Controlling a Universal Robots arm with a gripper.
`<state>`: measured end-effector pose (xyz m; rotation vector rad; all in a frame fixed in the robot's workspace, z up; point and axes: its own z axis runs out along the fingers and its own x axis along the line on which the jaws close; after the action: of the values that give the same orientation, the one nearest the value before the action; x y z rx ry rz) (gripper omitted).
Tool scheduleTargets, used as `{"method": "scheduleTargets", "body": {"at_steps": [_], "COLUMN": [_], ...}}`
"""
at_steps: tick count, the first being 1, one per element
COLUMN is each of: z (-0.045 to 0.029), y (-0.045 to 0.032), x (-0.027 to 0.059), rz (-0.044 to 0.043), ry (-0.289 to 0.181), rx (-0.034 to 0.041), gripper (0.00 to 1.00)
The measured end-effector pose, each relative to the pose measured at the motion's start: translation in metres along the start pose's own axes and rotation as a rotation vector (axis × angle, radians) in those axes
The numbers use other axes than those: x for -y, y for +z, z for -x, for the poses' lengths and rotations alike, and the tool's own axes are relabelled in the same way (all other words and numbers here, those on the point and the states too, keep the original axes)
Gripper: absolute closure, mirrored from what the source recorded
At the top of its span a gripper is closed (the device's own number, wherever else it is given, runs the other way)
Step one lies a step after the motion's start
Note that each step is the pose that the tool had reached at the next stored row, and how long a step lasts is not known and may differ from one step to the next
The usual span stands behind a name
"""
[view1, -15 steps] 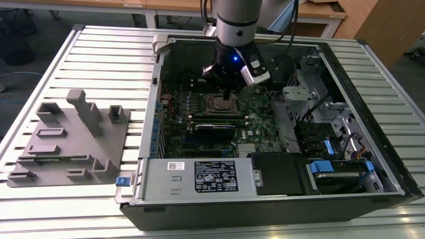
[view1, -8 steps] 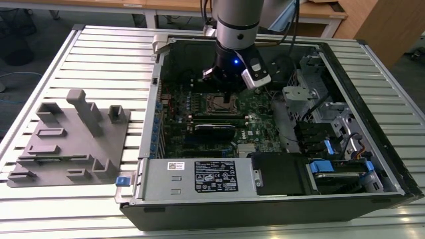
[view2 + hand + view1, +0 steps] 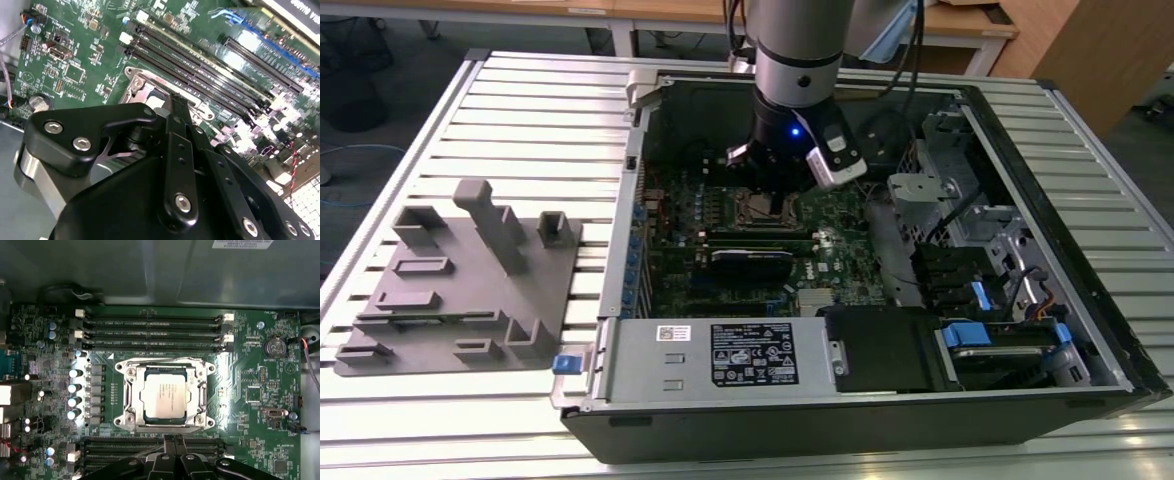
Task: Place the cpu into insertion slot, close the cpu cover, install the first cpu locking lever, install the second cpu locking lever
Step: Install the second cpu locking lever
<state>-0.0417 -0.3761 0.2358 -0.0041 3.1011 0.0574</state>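
Observation:
In the first wrist view the cpu (image 3: 165, 399) lies flat in the insertion slot (image 3: 124, 421), its silvery top showing through the cut-out of the cpu cover (image 3: 131, 395), which lies down around it. Thin wire levers run along two opposite sides of the cover (image 3: 165, 360). My gripper (image 3: 173, 439) sits just off one edge of the slot with its black fingers pressed together and nothing between them. In the second wrist view the shut fingertips (image 3: 176, 100) hover over the slot's shiny rim (image 3: 142, 90). The exterior view has the gripper (image 3: 778, 200) low inside the case, over the slot (image 3: 758, 208).
The motherboard lies in an open computer case (image 3: 627, 200) on a slatted table. Long black memory slots (image 3: 150, 332) flank the socket on two sides. Drive cages and cables (image 3: 987, 260) fill the exterior view's right. A grey fixture (image 3: 467, 280) stands on the table at its left.

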Motion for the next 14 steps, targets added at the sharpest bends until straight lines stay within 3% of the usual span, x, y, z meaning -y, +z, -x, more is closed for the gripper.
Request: {"method": "scheduleTargets", "body": {"at_steps": [14], "z": [-0.0005], "y": [0.0], "x": [0.0005], "rz": [-0.0001], "ry": [0.0], "rx": [0.0003], "gripper": [0.89]}}
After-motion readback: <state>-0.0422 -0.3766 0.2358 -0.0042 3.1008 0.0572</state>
